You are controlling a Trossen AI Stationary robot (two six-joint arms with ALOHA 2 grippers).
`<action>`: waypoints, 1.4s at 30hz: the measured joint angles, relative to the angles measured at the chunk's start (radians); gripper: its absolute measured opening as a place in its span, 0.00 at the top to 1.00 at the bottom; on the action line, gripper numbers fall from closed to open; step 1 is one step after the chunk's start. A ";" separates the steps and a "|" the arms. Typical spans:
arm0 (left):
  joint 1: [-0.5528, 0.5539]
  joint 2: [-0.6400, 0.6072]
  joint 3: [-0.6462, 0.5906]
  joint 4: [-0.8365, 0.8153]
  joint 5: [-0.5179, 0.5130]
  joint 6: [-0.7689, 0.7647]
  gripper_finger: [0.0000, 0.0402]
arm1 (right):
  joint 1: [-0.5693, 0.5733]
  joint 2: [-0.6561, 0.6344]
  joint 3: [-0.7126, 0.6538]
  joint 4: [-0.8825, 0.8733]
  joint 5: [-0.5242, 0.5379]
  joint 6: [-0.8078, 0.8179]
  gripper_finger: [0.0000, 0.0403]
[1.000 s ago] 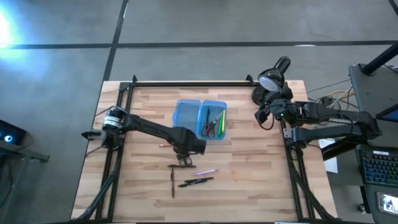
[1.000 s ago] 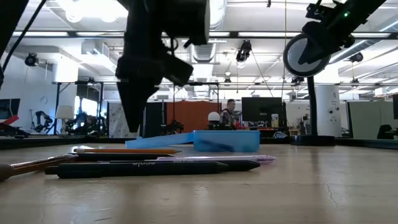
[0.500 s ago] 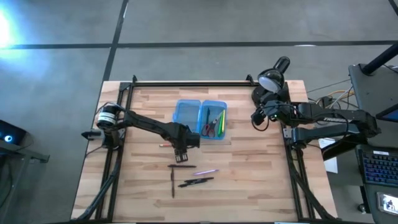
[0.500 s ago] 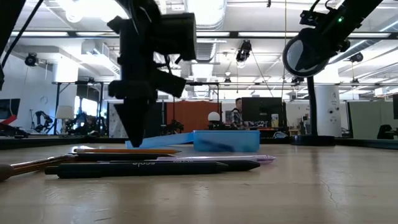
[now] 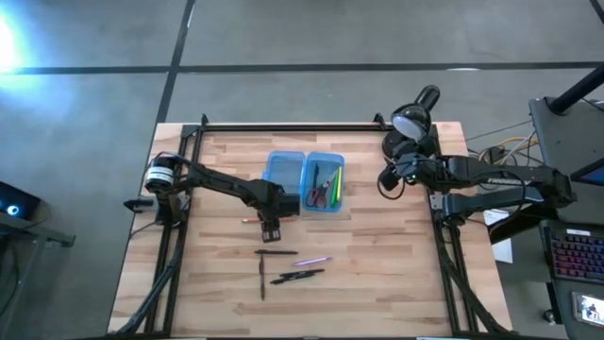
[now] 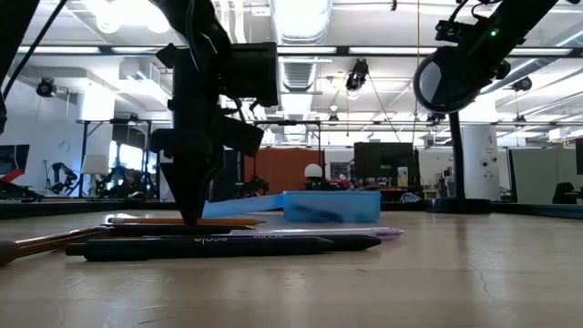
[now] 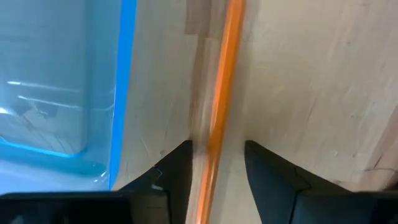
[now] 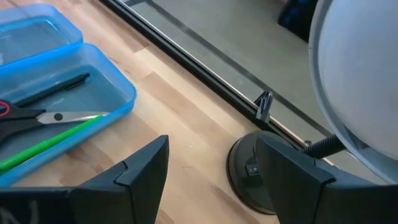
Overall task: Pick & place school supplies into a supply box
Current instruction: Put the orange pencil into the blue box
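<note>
The translucent blue supply box point(image 5: 304, 181) lies open on the wooden table. Its right half holds red-handled scissors point(image 5: 316, 195), a green pen point(image 8: 43, 146) and a black pen point(image 8: 53, 87). An orange pencil point(image 7: 221, 112) lies flat on the table beside the box. My left gripper point(image 7: 214, 168) is open and points down, low at the table point(image 6: 193, 215), one finger on each side of the pencil, not touching it. My right gripper point(image 8: 211, 186) is open and hovers right of the box point(image 5: 389, 179).
Nearer the table's near edge lie loose supplies: a dark pen point(image 5: 278, 253), a brown pencil point(image 5: 262, 280), a pink pen point(image 5: 311, 261) and a black pen point(image 5: 297, 276). A black desk lamp point(image 5: 415, 113) stands at the far right corner, its base point(image 8: 249, 171) close to my right gripper.
My left gripper has moved from above the loose pens toward the table's far edge and a little left. It has come down until its fingers stand astride the orange pencil. My right gripper has edged slightly left, toward the box.
</note>
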 joint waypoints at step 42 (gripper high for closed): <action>0.018 0.015 0.302 0.448 0.081 -1.170 1.00 | 0.000 -0.144 0.001 0.002 0.011 0.011 0.43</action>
